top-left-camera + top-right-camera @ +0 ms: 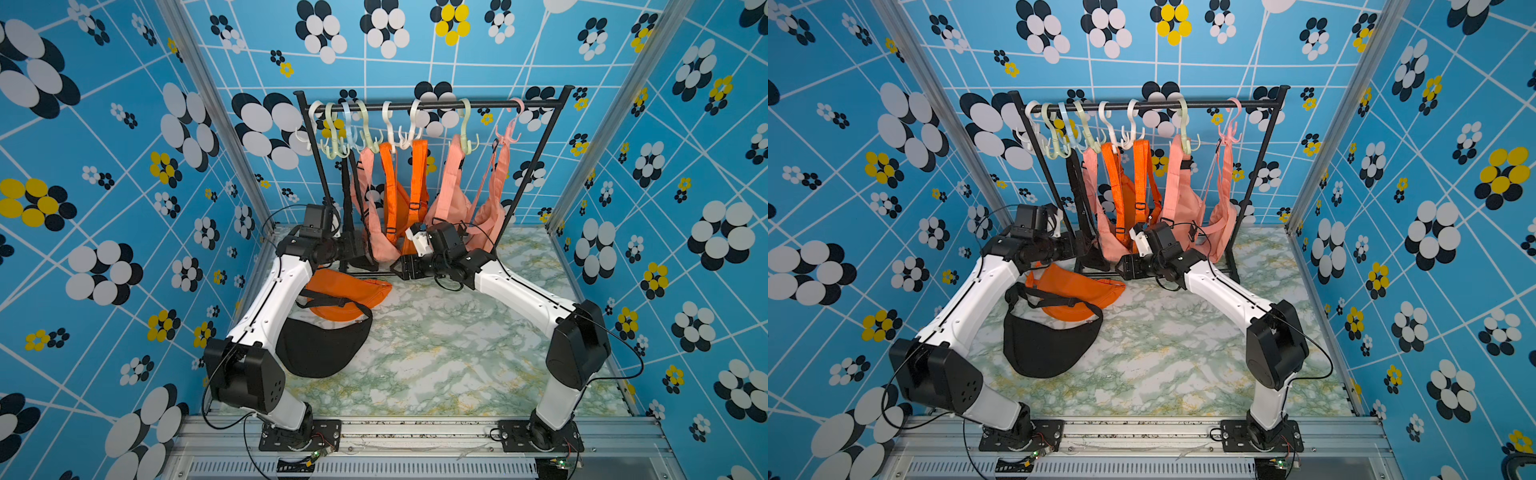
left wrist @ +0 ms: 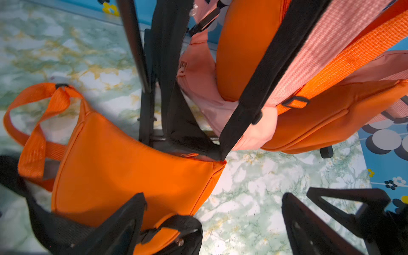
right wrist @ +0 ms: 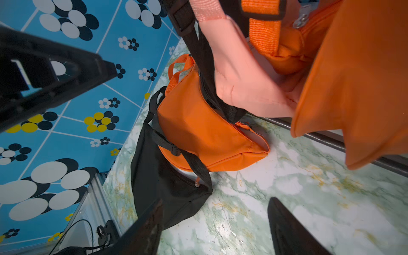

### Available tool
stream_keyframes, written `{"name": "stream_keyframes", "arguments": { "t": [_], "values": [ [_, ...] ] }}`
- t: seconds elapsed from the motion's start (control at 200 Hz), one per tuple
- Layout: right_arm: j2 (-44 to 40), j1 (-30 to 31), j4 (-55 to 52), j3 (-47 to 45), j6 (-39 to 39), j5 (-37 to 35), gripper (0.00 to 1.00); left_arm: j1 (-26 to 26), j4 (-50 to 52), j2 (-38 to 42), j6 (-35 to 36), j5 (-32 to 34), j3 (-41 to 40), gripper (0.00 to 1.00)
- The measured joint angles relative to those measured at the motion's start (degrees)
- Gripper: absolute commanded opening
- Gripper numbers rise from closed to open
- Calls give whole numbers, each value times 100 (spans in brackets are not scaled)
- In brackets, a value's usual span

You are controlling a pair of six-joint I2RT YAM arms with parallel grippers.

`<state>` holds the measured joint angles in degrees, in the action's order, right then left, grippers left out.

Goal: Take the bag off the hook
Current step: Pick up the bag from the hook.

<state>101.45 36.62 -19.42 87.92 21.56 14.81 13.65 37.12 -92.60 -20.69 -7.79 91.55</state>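
Left end effector (image 2: 214,198) gaped wide, empty, beside the black bag (image 2: 178,123). Right end effector (image 3: 215,205) stood open, empty, near the orange bag (image 3: 353,77); both bags hung from hooks (image 1: 390,124) at the desk's (image 1: 436,353) far edge.

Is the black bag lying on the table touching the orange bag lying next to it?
Touching. The right wrist view shows the black bag with its strap draped straight across the body of the orange bag, no gap between them.
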Motion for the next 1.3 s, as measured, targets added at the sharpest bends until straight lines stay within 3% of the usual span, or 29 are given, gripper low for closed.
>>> {"name": "stream_keyframes", "arguments": {
  "t": [0.195,0.365,0.47,0.59,0.695,0.865,1.06,1.305],
  "values": [
    [-632,-133,177,-487,-44,-654,79,743,-7,-728,385,376,780,99],
    [-1067,-229,317,-837,-114,-1187,81,713,-138,-1128,369,363,1082,98],
    [-1095,-282,337,-848,-138,-1331,80,643,-199,-1416,299,286,1329,87],
    [-1086,-304,337,-848,-140,-1368,80,629,-282,-1554,214,216,1414,66],
    [-1032,-306,337,-839,-140,-1364,80,629,-319,-1517,151,181,1377,31],
    [-752,-306,328,-662,-138,-1255,79,627,-393,-1119,122,195,892,12],
    [-426,-306,321,-229,-87,-905,78,538,-308,-192,37,258,348,7],
    [-260,-306,315,192,79,-391,79,2,-343,1113,-203,-42,-9,0]
  ]
}}
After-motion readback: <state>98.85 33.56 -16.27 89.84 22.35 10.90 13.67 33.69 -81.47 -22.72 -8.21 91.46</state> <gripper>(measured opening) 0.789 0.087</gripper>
